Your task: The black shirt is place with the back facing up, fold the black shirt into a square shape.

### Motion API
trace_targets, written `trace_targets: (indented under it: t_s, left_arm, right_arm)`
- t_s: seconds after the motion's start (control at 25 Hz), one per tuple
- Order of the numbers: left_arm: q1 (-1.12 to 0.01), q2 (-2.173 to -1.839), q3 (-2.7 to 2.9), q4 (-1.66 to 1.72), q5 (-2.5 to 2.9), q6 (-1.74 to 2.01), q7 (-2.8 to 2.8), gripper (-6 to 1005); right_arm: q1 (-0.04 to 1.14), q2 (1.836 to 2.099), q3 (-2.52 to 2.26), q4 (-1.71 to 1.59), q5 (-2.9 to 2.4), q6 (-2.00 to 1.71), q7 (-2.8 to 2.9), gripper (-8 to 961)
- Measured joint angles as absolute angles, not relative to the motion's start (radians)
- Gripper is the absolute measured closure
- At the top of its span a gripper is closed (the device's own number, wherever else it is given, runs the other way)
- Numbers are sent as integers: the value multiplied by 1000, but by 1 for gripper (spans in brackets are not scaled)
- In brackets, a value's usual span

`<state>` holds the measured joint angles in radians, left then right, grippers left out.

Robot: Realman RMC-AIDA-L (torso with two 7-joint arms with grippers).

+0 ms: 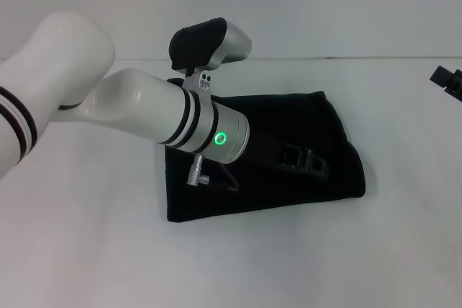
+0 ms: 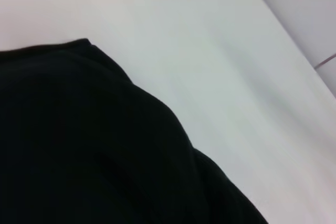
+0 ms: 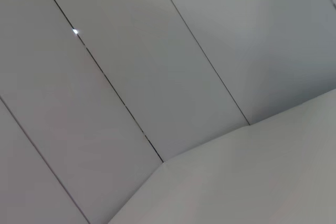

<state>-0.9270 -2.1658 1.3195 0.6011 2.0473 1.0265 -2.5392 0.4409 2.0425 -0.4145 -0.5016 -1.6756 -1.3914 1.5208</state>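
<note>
The black shirt [image 1: 289, 117] lies in the middle of the white table [image 1: 86, 250], already folded into a small, nearly square bundle. The left gripper [image 1: 307, 162] rests low on top of it, and I cannot tell if it is open or pinching cloth. The shirt looks soft, light and floppy, so an edge or corner is probably the best spot to grab; the right gripper [image 1: 447, 81] waits far off at the side.

A white table [image 1: 86, 250] meets a pale panelled wall [image 3: 131, 66] behind it.
</note>
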Motion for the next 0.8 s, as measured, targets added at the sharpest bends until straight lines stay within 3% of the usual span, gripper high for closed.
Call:
trace_targets:
  t_s: [0.2,0.32,0.64,0.8]
  left_arm:
    - [-868,-2154,1161,725,2038,1223,-2545,598]
    - [-809,-2145,971,793,2029,1362,-2540,531]
    - [-716,-2020,766,758,2013,1467,-2576,353]
    - [-696,-1994,750,767,2055,1470,-2581,246]
  right_arm:
    - [454,2021,-417,-502,-1724,-1392,1587,179]
    - [467,2001,-417,-510,-1783,-1393,1670,179]
    - [551,1906,-501,-583,-2015,-1431,2142,178]
    - [627,1860,-556,-604,-2157,-1435,2347,179]
